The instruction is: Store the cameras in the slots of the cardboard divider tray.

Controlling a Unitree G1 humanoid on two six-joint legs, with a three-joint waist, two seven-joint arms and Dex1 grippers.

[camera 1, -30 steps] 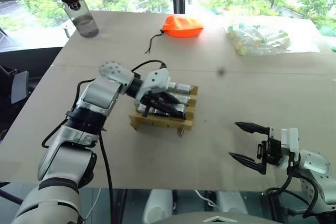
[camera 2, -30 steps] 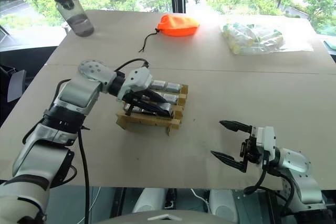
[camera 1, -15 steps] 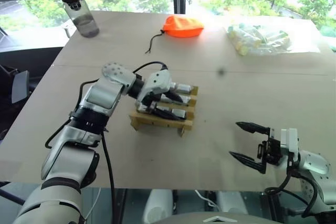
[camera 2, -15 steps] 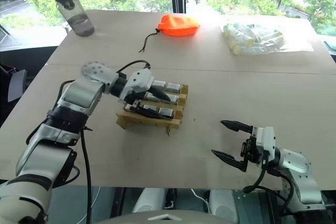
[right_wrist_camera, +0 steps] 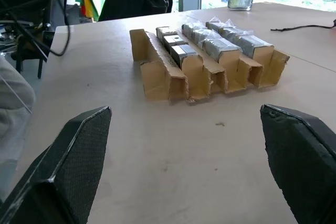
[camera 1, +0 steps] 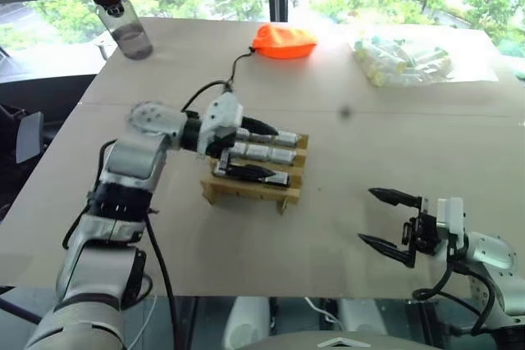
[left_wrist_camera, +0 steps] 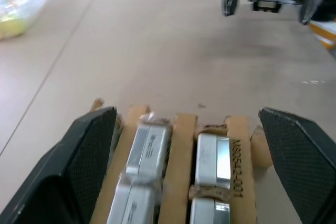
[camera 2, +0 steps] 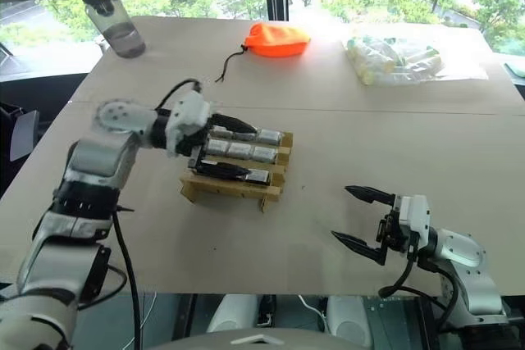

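Note:
The cardboard divider tray point(camera 1: 246, 194) sits on the table left of centre. Several silver-grey cameras point(camera 1: 264, 154) lie in its rows, also seen as cameras point(left_wrist_camera: 212, 156) and cameras point(right_wrist_camera: 220, 46). My left gripper point(camera 1: 253, 150) hovers open at the tray's left end. One finger is over the far row and the other over the near row, and nothing is held between them. The left wrist view looks along the tray point(left_wrist_camera: 184, 129) between its own fingers point(left_wrist_camera: 89, 150). My right gripper point(camera 1: 387, 224) stands open and empty near the front right, pointing toward the tray point(right_wrist_camera: 157, 74).
At the back of the table stand a water bottle point(camera 1: 121, 15), an orange pouch point(camera 1: 285, 40) with a black cord point(camera 1: 238, 67), and a clear bag of pale tubes point(camera 1: 410, 59). Bare tabletop lies between the tray and the right gripper. The table's front edge is close below it.
My left gripper has gone from shut over the tray to open and has drawn back to the left. The right gripper has stayed still.

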